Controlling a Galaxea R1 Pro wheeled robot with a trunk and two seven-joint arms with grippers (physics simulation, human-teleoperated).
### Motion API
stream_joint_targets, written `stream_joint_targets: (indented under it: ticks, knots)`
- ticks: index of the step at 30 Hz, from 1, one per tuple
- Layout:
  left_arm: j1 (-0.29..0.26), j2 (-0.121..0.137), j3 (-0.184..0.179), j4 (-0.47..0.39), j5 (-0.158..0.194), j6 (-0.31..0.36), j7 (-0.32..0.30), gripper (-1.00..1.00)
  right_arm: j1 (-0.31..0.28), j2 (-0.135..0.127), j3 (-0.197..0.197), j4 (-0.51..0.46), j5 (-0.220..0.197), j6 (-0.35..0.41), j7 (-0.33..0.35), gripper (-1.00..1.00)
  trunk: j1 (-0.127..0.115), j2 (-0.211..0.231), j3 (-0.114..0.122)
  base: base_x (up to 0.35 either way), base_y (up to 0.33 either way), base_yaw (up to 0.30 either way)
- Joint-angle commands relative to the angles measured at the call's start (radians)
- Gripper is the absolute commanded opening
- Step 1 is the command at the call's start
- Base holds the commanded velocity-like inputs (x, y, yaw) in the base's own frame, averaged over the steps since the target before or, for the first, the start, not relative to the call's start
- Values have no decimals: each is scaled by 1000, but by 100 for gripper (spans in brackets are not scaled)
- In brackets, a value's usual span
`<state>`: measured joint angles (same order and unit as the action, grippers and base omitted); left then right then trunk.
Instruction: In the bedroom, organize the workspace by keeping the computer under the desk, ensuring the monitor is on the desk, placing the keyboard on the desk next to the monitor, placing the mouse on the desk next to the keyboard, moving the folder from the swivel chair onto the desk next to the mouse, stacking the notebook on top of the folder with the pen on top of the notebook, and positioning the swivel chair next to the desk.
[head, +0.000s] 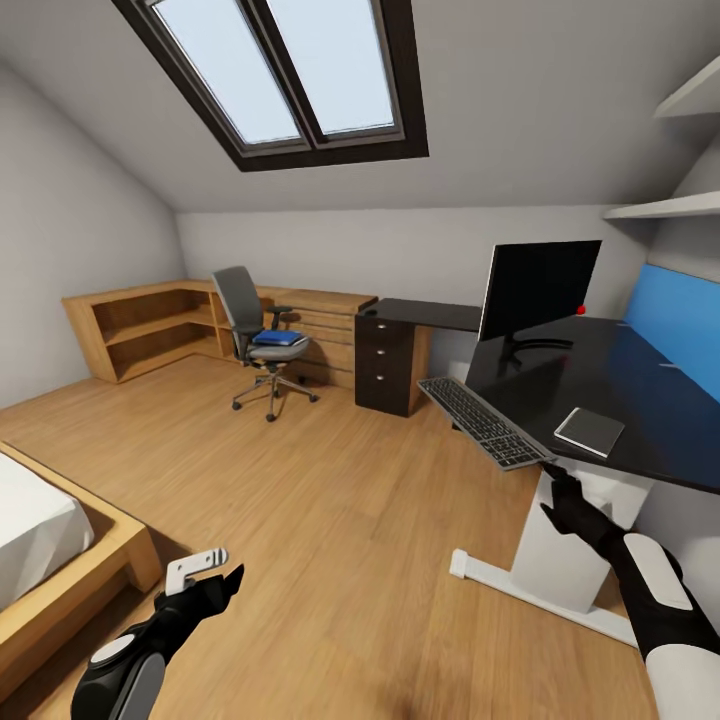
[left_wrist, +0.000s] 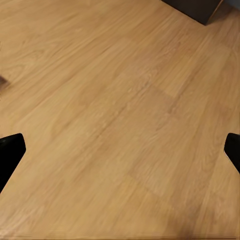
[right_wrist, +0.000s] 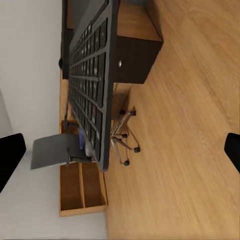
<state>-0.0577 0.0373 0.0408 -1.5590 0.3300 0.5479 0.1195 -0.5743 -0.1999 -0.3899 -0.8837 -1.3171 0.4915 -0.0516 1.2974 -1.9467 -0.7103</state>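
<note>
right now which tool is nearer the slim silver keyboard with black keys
Right. The right tool is just below the near end of the slim silver-grey keyboard with black keys, which overhangs the desk edge. The left tool hangs low over the wood floor, well away.

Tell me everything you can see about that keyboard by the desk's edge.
The keyboard is slim, silver-grey framed with rows of black keys. It lies slanted at the front edge of the black desk, much of it jutting out over the floor, in front of the monitor. The right tool hovers just below its near end.
</note>
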Motion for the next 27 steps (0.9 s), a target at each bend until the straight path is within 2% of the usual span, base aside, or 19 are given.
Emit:
stream_joint_targets:
  ticks: [1, 13, 27]
  knots:
    - [-1, 1, -1, 7, 10, 3, 7, 100, -1, 0, -2, -2, -7, 6, 8, 100, 0, 0, -1, 0, 0, 0]
    - [-1, 1, -2, 22, 9, 0, 5, 100, 0, 0, -1, -4, -7, 9, 31, 100, 0, 0, -1, 106, 16, 0]
    - [-1, 1, -4, 29, 10, 0, 6, 100, -1, -3, -5, -3, -5, 7, 31, 100, 0, 0, -1, 18, 1, 0]
